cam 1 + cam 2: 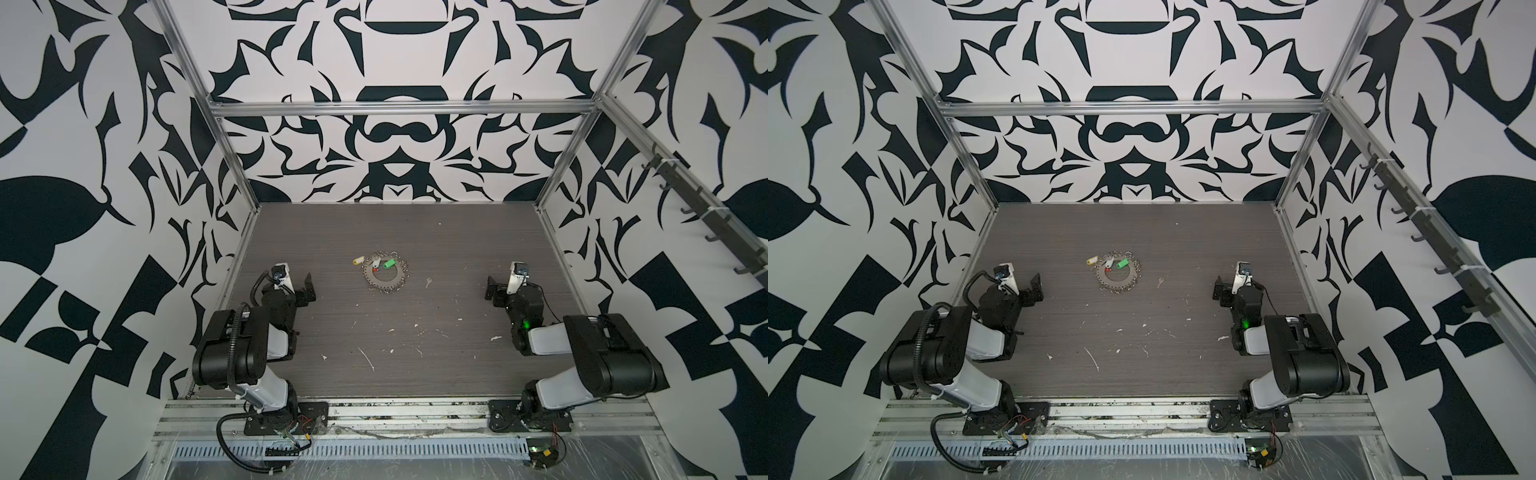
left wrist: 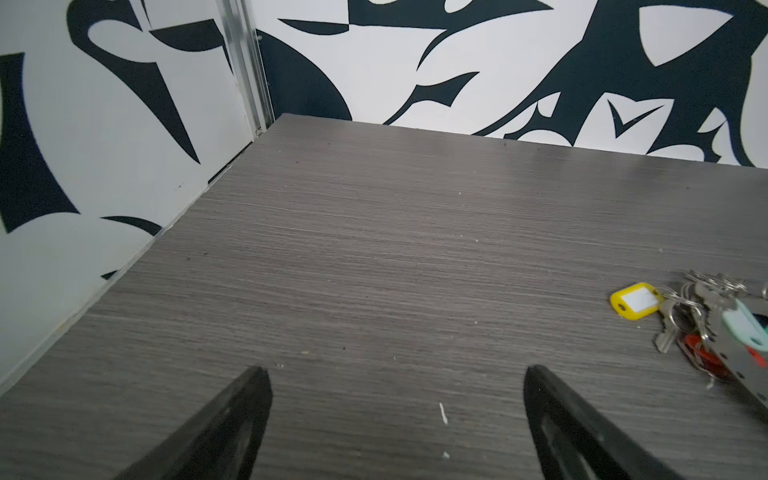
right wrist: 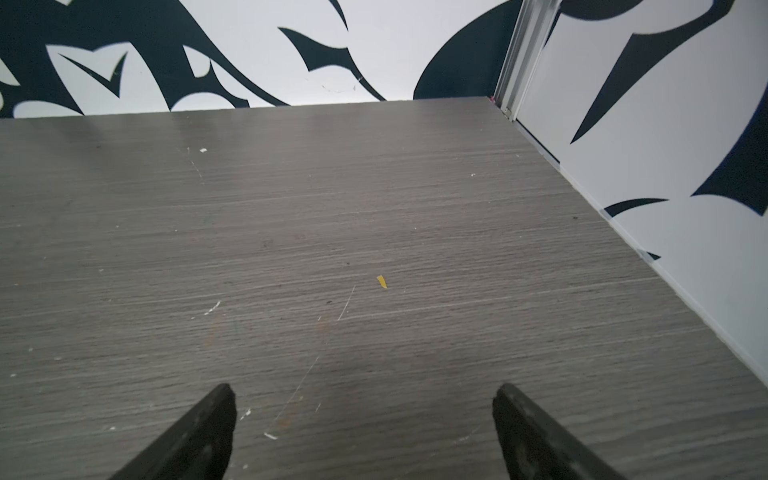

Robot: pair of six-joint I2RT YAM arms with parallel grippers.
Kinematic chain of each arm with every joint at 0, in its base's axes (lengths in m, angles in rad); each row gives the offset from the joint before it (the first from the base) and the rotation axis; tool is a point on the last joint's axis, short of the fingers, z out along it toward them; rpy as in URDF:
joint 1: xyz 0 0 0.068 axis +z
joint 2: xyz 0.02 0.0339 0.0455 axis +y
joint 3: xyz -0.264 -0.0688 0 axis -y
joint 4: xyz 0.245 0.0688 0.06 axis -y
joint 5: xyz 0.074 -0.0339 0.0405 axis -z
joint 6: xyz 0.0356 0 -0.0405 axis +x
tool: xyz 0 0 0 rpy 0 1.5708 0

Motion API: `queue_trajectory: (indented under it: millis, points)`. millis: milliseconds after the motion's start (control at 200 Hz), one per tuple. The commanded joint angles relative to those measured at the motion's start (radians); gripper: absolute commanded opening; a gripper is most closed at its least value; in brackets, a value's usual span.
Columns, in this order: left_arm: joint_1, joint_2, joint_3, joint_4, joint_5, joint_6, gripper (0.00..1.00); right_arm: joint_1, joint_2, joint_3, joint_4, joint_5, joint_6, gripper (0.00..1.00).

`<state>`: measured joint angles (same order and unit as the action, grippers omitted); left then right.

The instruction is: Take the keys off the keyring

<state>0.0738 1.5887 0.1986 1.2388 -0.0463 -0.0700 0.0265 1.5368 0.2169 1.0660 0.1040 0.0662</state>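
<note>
The left claw stands wide and empty by the worktop's left edge. Open room separates it from the central keyring, a flat grey disc fringed with wire loops. The keys, with yellow and green tags, lie on its far rim. The right claw is wide and empty by the right edge.

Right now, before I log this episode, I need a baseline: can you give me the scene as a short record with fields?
keyring: flat on the table, midway between the arms
keys: bunched at its far side, with a yellow tag and a green tag
left gripper: open, empty, apart from the keyring
right gripper: open, empty, over bare table
pale piece: lies right of the keyring; key or scrap unclear
</note>
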Motion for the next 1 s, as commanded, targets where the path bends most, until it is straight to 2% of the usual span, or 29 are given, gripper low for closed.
queue_trajectory:
  millis: [0, 65, 135, 995]
  points:
    - [0.006, -0.023, 0.070, -0.107, -0.018, -0.012, 1.00, -0.002, 0.009, 0.058, -0.007, -0.019, -0.011, 1.00]
    - [0.007, -0.033, 0.129, -0.233, -0.053, -0.028, 0.99, -0.002, 0.009, 0.123, -0.139, -0.044, -0.021, 1.00]
    - [0.006, -0.030, 0.172, -0.306, -0.059, -0.030, 0.99, -0.002, 0.018, 0.137, -0.152, -0.079, -0.033, 1.00]
    - [0.006, -0.026, 0.177, -0.312, -0.053, -0.033, 1.00, -0.001, 0.015, 0.130, -0.146, -0.079, -0.033, 1.00]
